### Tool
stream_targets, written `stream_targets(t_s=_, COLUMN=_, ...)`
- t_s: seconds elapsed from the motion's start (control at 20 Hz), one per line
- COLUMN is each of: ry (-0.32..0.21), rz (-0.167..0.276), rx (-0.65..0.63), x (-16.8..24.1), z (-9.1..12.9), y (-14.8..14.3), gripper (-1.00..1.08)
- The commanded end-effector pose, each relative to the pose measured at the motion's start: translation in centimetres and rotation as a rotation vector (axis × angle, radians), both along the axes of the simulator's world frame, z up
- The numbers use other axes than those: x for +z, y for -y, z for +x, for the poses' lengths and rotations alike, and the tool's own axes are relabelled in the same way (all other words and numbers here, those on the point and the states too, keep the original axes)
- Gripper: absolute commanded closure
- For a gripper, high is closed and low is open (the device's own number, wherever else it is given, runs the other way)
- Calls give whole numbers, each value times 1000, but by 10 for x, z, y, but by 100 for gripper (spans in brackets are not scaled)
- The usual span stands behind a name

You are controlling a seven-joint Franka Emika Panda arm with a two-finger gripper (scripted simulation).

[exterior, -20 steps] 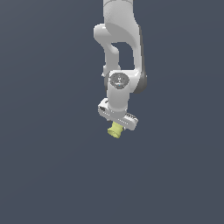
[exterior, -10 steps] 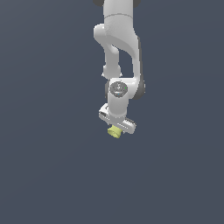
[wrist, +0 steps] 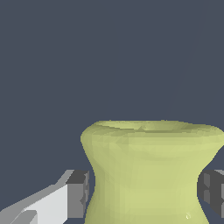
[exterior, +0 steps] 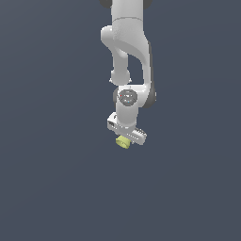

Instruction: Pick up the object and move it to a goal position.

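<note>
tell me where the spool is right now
The spool sits near the exterior view's centre, just under the white gripper, its waist between the dark pads.

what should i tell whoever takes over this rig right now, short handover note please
Gripper: still open around the object, pads beside its narrow waist on both sides, as the wrist view shows.
Object: small yellow-green spool, resting under the white hand in the exterior view, not lifted yet.
Done: the hand is down around the piece; it is not yet gripped.
Left: carry it to the goal position. No goal marker shows in either view, so check where it lies before moving, and close the grip on the waist first.
</note>
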State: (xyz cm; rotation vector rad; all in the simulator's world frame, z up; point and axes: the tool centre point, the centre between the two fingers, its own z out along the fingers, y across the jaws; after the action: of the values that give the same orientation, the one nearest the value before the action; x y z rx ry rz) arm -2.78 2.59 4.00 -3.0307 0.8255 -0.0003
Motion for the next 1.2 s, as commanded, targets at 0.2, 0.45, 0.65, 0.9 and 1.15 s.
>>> stream_targets(t_s=0.2, ry=0, rz=0, rx=0, x=0, z=0, y=0, gripper=108)
stream_targets(t_s=0.45, ry=0, rz=0, rx=0, x=11, z=2, y=0, gripper=108)
stream_targets(t_s=0.65, ry=0, rz=0, rx=0, x=31, z=6, y=1, gripper=108)
stream_targets(t_s=0.9, ry=0, rz=0, rx=-1, x=68, z=14, y=2, gripper=108)
stream_targets(t_s=1.15, ry=0, rz=0, rx=-1, x=118, z=25, y=3, gripper=108)
